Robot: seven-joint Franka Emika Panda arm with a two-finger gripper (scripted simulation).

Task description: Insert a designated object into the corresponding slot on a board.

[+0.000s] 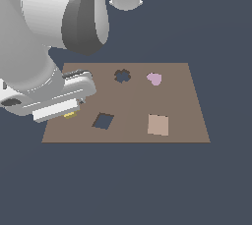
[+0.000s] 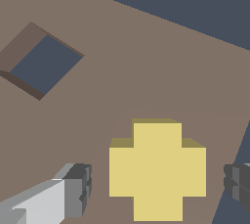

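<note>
We are seeing the white Panda arm bending low from the exterior view's left, its thick glossy links crossing the upper left and its wrist hanging over the near left part of the brown board (image 1: pixel 182 116). In the exterior view the hand is hiding almost everything beneath it; only a sliver of the yellow cross-shaped block (image 1: pixel 69 115) is peeking out under its lower edge, near the board's left side. The wrist view is looking straight down past the gripper (image 2: pixel 158 189): its two grey, ribbed fingertips (image 2: pixel 78 189) are standing wide apart on either side of the block (image 2: pixel 157 169), with a clear gap of board showing between each pad and the block, so the pincer is spread open and gripping nothing. The block is lying flat on the board, a chunky matte yellow piece with a stepped cross outline and slightly darker side faces. The board is a flat, smooth, dull brown rectangle. The scalloped flower-shaped slot (image 1: pixel 122 75) is showing as a dark cut-out near the board's far edge, well apart from the block. Just beside the gripper, a dark square hole (image 1: pixel 103 121) turned like a diamond is cutting through the board, its brown inner walls visible in the wrist view (image 2: pixel 41 61). A pink lumpy piece (image 1: pixel 154 78) is lying beside the slot, and a pale flat square (image 1: pixel 158 125) is lying nearer the front edge.
</note>
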